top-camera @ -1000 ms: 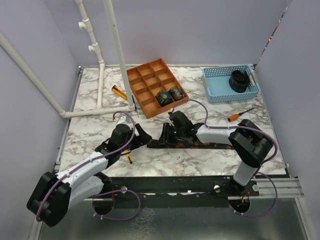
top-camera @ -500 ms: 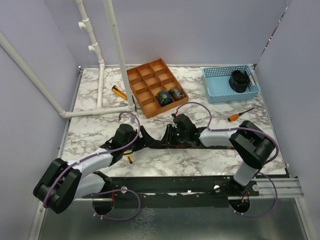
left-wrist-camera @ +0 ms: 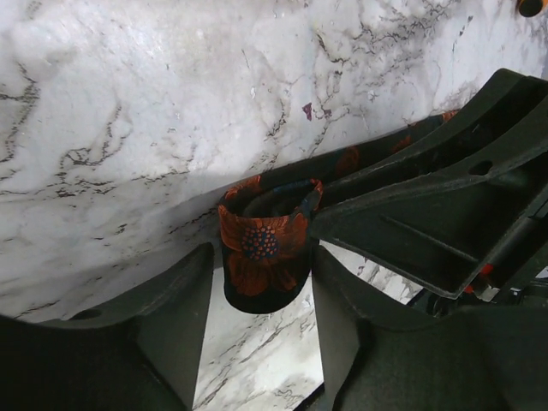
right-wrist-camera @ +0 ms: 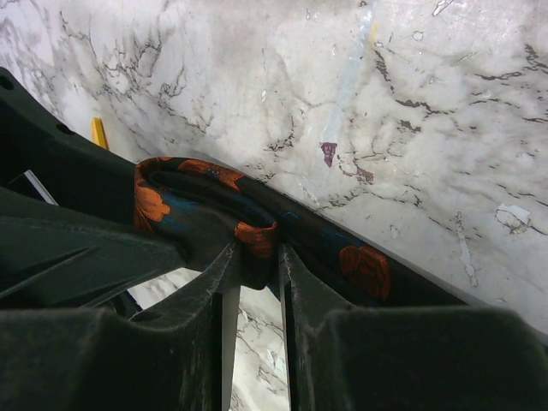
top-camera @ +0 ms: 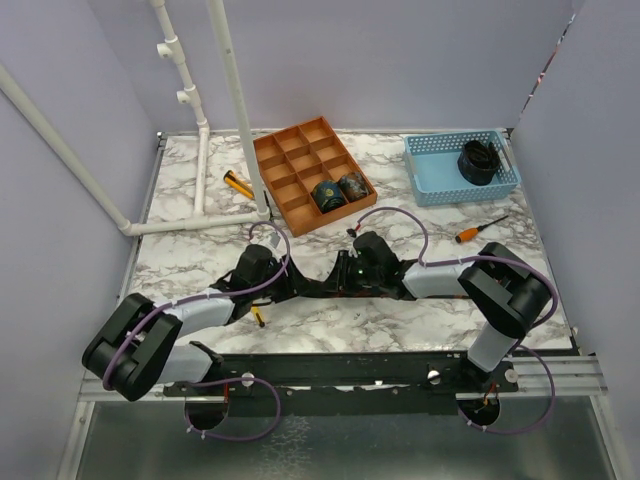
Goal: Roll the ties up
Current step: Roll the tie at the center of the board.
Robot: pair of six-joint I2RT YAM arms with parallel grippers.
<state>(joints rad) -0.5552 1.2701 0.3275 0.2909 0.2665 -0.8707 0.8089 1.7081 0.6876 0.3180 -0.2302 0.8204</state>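
Here the task stands partly done. Two rolled ties [top-camera: 327, 195] sit in neighbouring compartments of the brown tray [top-camera: 290, 165] at the far middle of the marble table [top-camera: 190, 255]. A third, the flowered tie [right-wrist-camera: 360, 265], lies near the front centre between the two arms. It is only begun: one end is wound into a small coil [left-wrist-camera: 257, 244], and the rest trails flat on the marble.

The right gripper [right-wrist-camera: 257, 253] pinches a fold of the strip just behind the coil, its jaws nearly together on the cloth. The left gripper [left-wrist-camera: 261, 274] brackets the coil with a finger at each side, just beside or touching it; whether it presses cannot be told.

By judgement, most of this strip remains to be wound, and the finished roll then has to go to the tray.

A blue basket [top-camera: 420, 170] at the far right holds a dark ring [top-camera: 478, 160]; whether this is a tie cannot be told. An orange-handled screwdriver [top-camera: 470, 234] lies near the right arm and a small yellow tool [top-camera: 258, 316] just beside the left arm. A white pipe frame [top-camera: 200, 170] stands at the far left. The main hindrance appears to be crowding, since the two grippers work close together over the coil.
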